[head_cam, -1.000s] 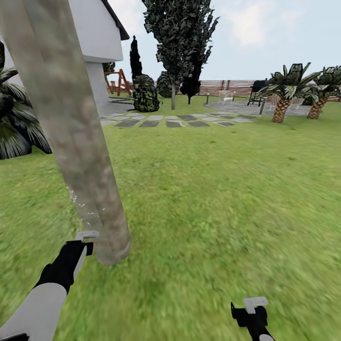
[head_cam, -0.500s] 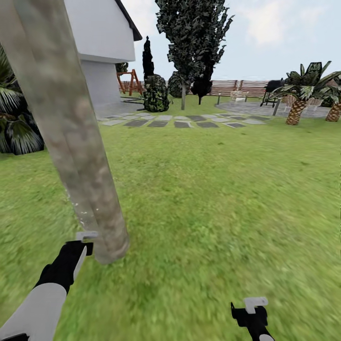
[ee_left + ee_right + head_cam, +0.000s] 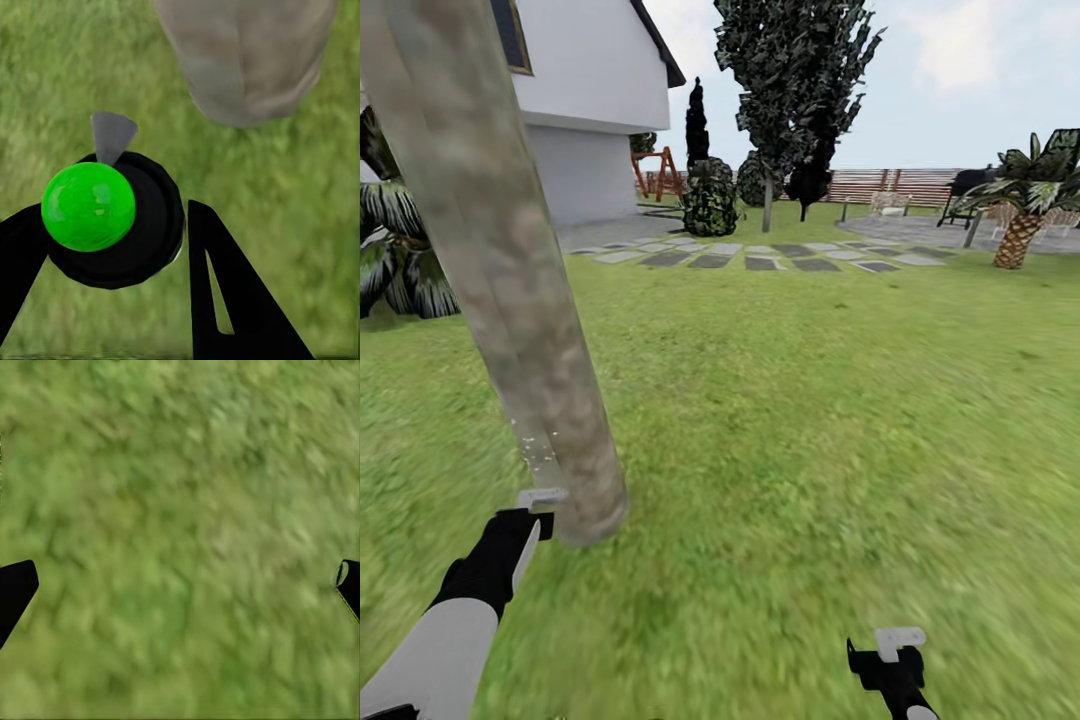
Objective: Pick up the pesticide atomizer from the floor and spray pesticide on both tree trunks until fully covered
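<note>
A thick, leaning grey-tan tree trunk [image 3: 510, 280] rises from the lawn [image 3: 810, 400] at the left, and its base [image 3: 247, 60] fills the far end of the left wrist view. My left gripper [image 3: 540, 505] sits right beside the trunk's foot, shut on the pesticide atomizer [image 3: 142, 240]. From this side the atomizer looks like a round black body with a bright green ball [image 3: 88, 206] on it. Its grey nozzle [image 3: 112, 135] points toward the trunk base. White specks [image 3: 525, 440] dot the trunk low down. My right gripper [image 3: 895, 640] hangs open over bare grass.
A white house [image 3: 590, 100] and a dark palm [image 3: 400, 260] stand behind the trunk. Grey stepping stones [image 3: 760, 255], a tall dark-leaved tree [image 3: 795, 90], shrubs, a brown slat fence [image 3: 900, 185] and a scaly palm [image 3: 1020, 220] lie far off.
The whole head view has slid rightward, so the camera has turned left around the trunk. Both arms keep their places in the view, and the left gripper still holds the atomizer.
</note>
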### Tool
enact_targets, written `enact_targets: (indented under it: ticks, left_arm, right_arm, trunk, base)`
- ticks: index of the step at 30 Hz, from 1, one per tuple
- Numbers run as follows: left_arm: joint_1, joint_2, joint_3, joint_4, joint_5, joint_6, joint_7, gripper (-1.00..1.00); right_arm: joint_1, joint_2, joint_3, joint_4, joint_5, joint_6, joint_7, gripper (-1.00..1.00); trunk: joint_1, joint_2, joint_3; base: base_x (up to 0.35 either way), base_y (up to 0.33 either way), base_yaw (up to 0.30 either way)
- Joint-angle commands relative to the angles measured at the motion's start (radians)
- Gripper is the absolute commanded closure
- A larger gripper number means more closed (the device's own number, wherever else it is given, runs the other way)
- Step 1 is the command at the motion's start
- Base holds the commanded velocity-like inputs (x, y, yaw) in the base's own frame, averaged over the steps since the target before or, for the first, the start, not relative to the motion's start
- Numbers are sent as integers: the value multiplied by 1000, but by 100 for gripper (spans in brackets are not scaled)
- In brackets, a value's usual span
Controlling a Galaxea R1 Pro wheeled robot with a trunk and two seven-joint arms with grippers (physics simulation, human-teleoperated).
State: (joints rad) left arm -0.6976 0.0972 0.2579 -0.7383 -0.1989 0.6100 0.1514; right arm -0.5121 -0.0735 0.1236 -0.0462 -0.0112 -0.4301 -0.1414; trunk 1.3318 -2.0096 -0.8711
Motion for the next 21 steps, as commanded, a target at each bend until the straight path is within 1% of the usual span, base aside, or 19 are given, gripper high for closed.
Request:
enact_targets:
  ticks: [1,4,6,10,18,19,21]
  left_arm:
    - [-1,-1,8,-1,-7,5,-2,100]
    - [-1,-1,21,-1,-7,5,-2,100]
    - [-1,-1,24,-1,-7,5,-2,100]
    - [-1,0,24,-1,-7,4,-2,100]
    - [0,1,25,-2,-7,5,-2,100]
    - [0,1,29,-2,-7,5,-2,100]
    - [0,3,52,-3,-4,7,-11,100]
  right_arm:
    - [0,0,8,0,-1,-1,-6,-100]
    - [0,0,8,0,-1,-1,-6,-100]
    - [0,0,8,0,-1,-1,-6,-100]
    - [0,-1,8,1,-1,-1,-6,-100]
    - [0,-2,8,0,-1,-1,-6,-100]
    - [0,-2,8,0,-1,-1,-6,-100]
    - [0,-2,8,0,-1,-1,-6,-100]
  trunk:
    - [0,0,-1]
    - [0,0,-1]
    - [0,0,-1]
    - [0,0,-1]
    - [0,0,-1]
    - [0,0,-1]
    - [0,0,-1]
  base:
    - [59,-278,276]
    - [98,-277,276]
    - [157,-257,105]
    - [161,-248,19]
    - [17,-271,0]
    - [30,-274,0]
    - [77,-274,62]
